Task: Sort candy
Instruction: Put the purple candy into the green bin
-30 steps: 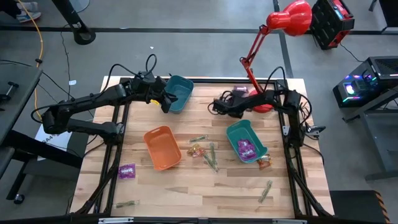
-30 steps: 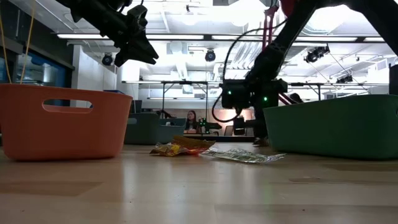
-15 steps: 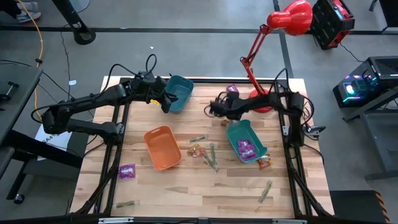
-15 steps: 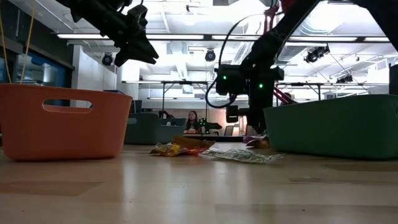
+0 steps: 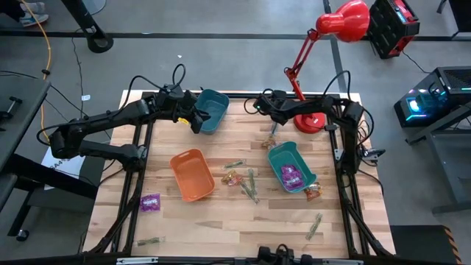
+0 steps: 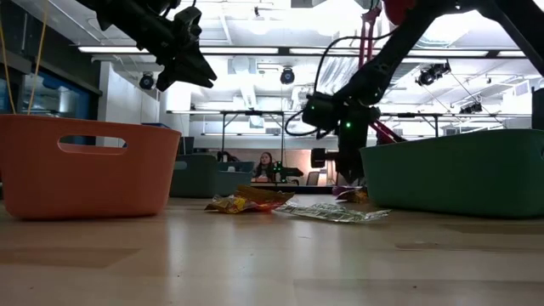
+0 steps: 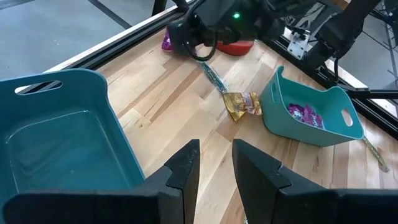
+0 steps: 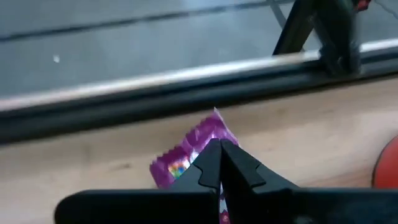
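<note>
purple packet [image 8: 193, 155] partly hidden behind right tool [image 8: 221, 163], red lamp base [image 8: 388, 163] cut off at edge

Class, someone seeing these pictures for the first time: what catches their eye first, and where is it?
The red desk lamp leans over the table's far right corner. Three bins stand out on the wood: orange bin, blue bin, teal bin. The right gripper dangles a greenish candy stick.

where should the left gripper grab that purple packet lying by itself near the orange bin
Take the purple packet across its narrow middle, coming straight down from above. It lies flat on the table, apart from the orange bin, so nothing crowds the fingers.
</note>
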{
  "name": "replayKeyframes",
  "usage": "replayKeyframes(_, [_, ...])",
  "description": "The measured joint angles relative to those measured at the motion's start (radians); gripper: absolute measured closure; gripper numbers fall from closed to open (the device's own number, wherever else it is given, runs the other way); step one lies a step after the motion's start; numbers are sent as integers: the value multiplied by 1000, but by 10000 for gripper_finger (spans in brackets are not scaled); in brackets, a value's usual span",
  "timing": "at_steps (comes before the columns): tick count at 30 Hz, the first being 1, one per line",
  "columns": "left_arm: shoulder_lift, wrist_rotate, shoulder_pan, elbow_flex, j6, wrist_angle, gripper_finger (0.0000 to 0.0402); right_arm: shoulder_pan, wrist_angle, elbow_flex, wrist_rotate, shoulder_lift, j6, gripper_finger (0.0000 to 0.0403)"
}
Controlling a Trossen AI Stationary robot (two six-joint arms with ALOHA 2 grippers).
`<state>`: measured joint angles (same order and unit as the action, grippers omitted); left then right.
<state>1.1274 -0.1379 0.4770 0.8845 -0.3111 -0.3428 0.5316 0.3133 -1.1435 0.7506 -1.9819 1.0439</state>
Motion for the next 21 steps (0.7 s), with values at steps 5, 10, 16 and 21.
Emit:
replayKeyframes(5, [0,0,0,0,0,0,312,-18,3,-2,-78,-41,-13,403])
replayKeyframes(10, [0,0,0,0,-9,0,312,-125,-6,-5,-133,-47,33,403])
replayKeyframes(16, [0,0,0,0,-27,0,312,-311,-23,-5,-243,-39,40,403])
replayKeyframes(21, [0,0,0,0,-27,0,312,-426,37,1,-269,11,81,403])
